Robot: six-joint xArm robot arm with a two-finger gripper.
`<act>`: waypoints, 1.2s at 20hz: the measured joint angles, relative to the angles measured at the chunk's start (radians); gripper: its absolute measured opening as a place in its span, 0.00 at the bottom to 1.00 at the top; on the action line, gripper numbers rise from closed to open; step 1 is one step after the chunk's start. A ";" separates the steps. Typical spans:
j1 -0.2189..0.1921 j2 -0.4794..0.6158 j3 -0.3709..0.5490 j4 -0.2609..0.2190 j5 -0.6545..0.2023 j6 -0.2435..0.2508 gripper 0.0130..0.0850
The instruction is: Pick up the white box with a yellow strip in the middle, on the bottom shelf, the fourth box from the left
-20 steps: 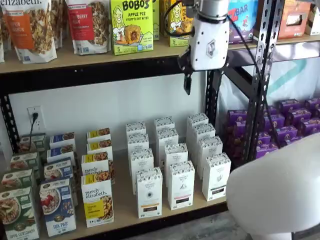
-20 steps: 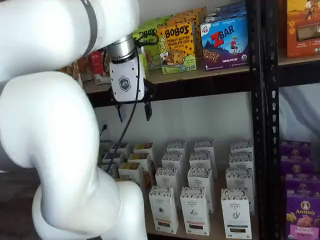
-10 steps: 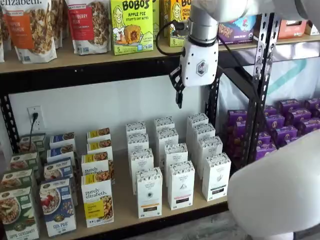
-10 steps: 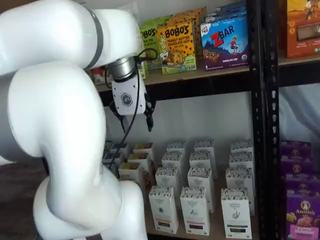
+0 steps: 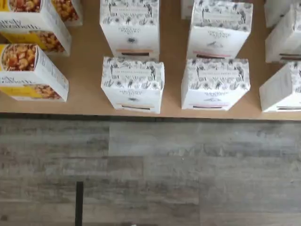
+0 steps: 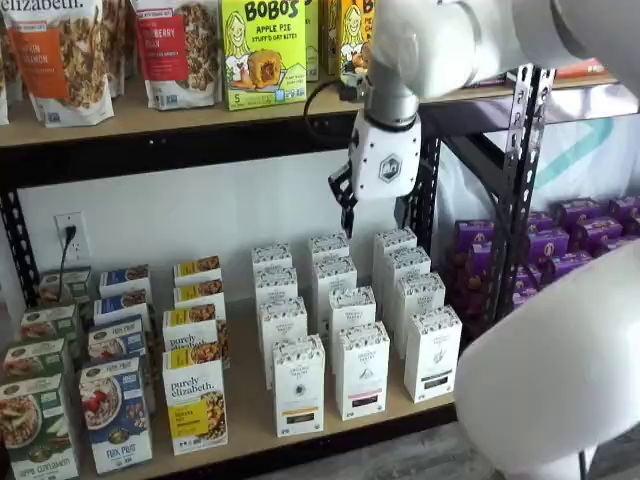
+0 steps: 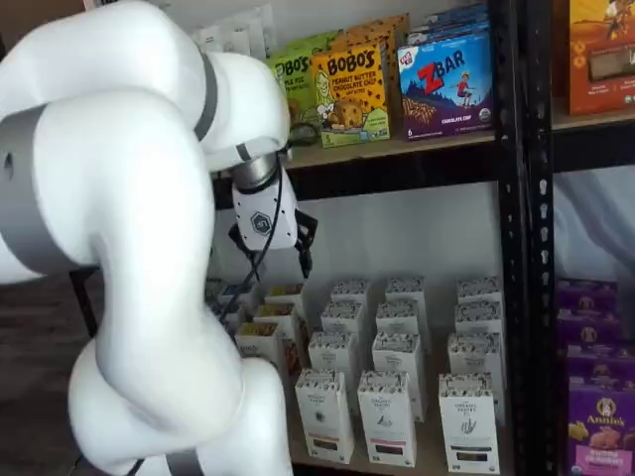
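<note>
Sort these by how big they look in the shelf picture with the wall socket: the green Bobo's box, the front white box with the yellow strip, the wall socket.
1. green Bobo's box, even with its top cut off by the picture's edge
2. white box, narrower
3. wall socket, smallest

Distances from the camera differ, so real sizes stay unsure.

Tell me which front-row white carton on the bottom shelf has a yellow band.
The leftmost one, the white box beside the purely elizabeth box: its front band is pale yellow, while the two cartons to its right carry a pink band and a black band.
</note>
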 joint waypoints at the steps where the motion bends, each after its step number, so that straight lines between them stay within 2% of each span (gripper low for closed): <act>1: 0.004 0.018 0.003 -0.007 -0.018 0.009 1.00; 4: 0.020 0.073 0.017 -0.017 -0.092 0.032 1.00; 8: 0.043 0.151 0.040 0.009 -0.214 0.040 1.00; 11: 0.057 0.203 0.037 0.009 -0.248 0.055 1.00; 16: 0.088 0.341 0.010 -0.023 -0.332 0.115 1.00; 21: 0.088 0.436 -0.025 0.042 -0.405 0.060 1.00; 24: 0.080 0.488 -0.053 0.056 -0.419 0.041 1.00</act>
